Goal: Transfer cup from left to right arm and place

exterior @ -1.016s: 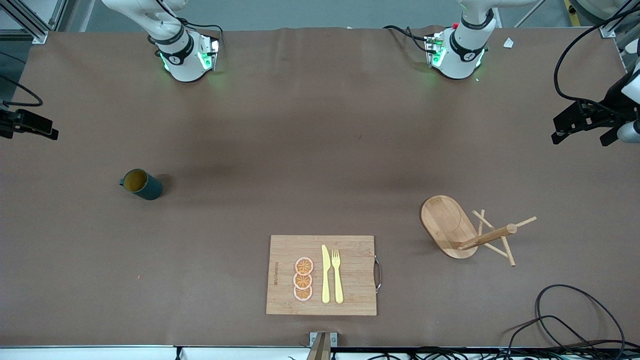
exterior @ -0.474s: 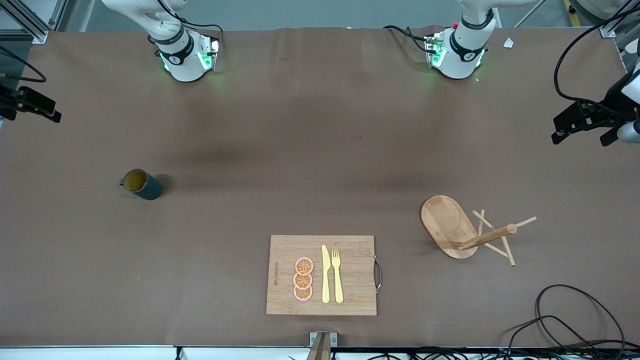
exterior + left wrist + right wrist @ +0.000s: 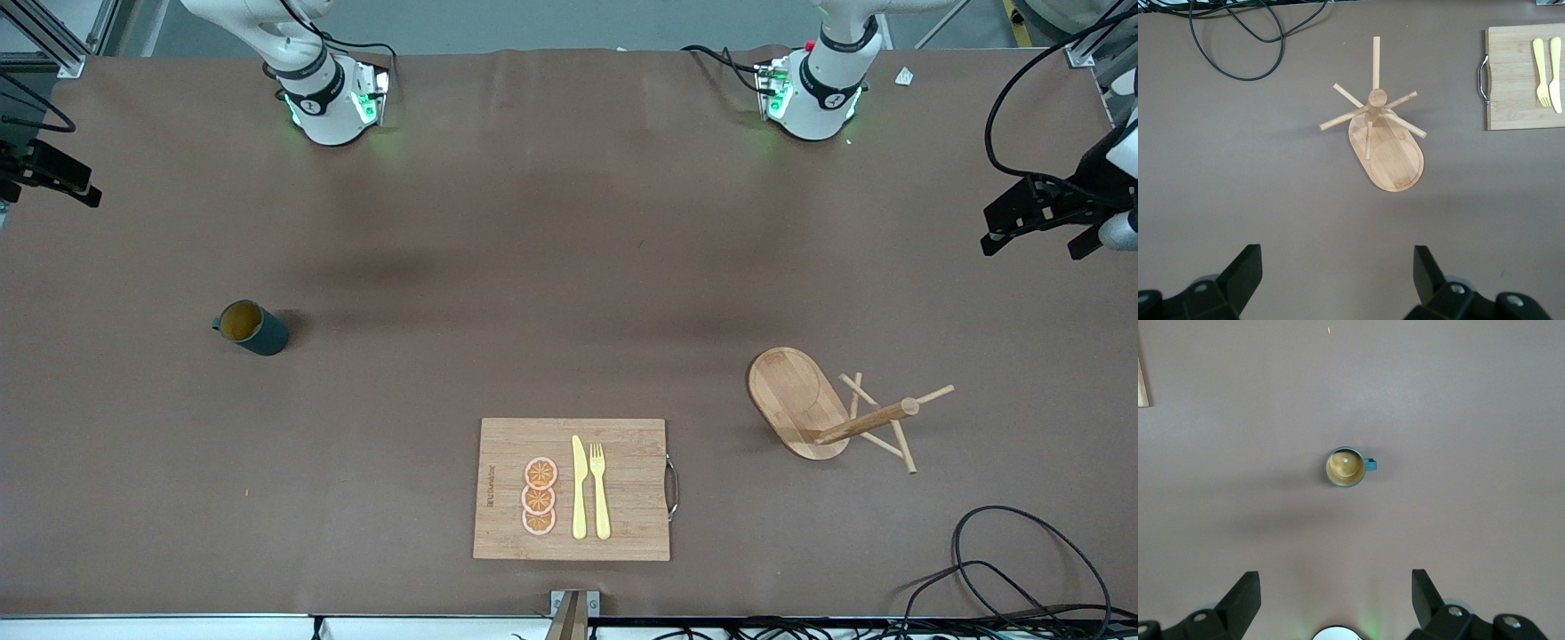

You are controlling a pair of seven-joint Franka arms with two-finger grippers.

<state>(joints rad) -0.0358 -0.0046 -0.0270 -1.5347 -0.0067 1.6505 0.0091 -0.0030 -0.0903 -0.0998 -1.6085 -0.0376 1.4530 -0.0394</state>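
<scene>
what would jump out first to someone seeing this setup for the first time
Probably the small dark teal mug with a mustard-yellow inside, standing upright and alone toward the right arm's end of the table. Next, the bamboo cutting board at the edge nearest the front camera, carrying three orange slices and a yellow plastic knife and fork. A wooden mug tree stands toward the left arm's end.

Front view: right gripper [image 3: 49, 173] cut by the frame edge; only its dark tip shows. Left gripper [image 3: 1049, 218] also partly cut off.

Wrist views: each shows only fingertips, bodies cropped.

Rectangular bamboo cutting board [image 3: 1525, 77] cropped in the left wrist view; its engraved lettering is too small to read in the front view.
</scene>
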